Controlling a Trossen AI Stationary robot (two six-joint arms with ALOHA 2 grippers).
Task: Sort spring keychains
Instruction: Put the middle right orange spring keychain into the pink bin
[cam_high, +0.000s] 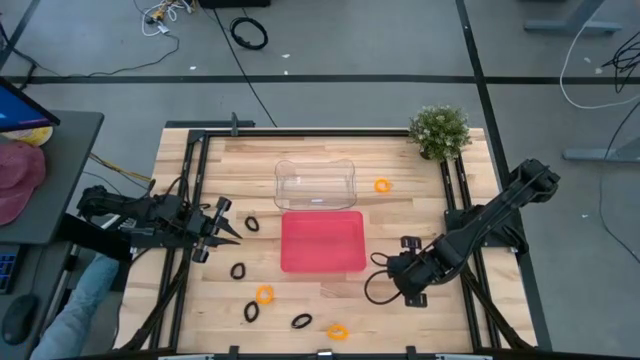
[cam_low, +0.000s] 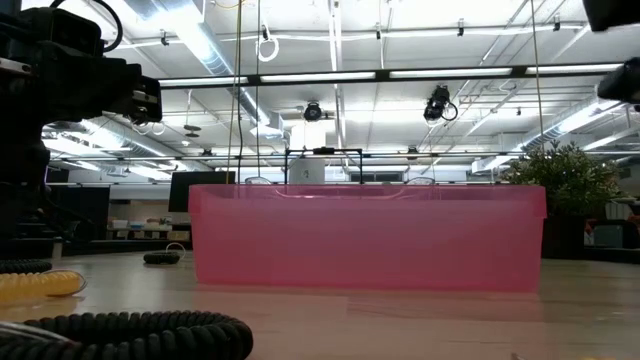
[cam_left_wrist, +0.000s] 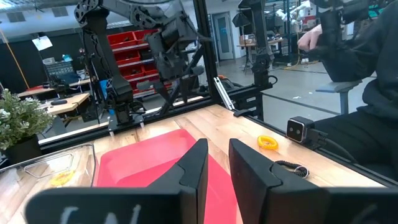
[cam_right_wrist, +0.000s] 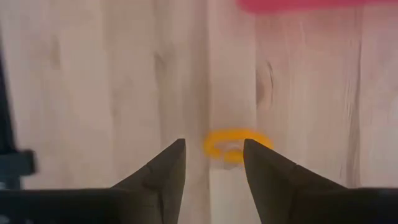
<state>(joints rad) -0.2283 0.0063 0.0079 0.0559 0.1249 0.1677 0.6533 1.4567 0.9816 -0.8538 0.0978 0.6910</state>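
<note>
Two dark, matte six-joint arms, jointed in blocky segments with black cables looping along them. The left end effector (cam_high: 222, 227) ends in two slim pointed black fingers; the right end effector (cam_right_wrist: 213, 163) shows two tapered, wedge-shaped dark fingers (cam_right_wrist: 163, 171) on a black body.

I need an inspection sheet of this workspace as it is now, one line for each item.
Surface: wooden table, bare around the bins.
Job's things: four black keychains and four orange keychains lie loose on the table; nothing seen in the red tray.
Clutter: clear bin behind the tray; plant at a far corner.
Grippers: left gripper open, left of the tray; right gripper open, pointing down at an orange keychain beside the tray.
Cables: black loop at the right arm; cable coil on the floor.
Surroundings: a person's leg by the table's left side.
</note>
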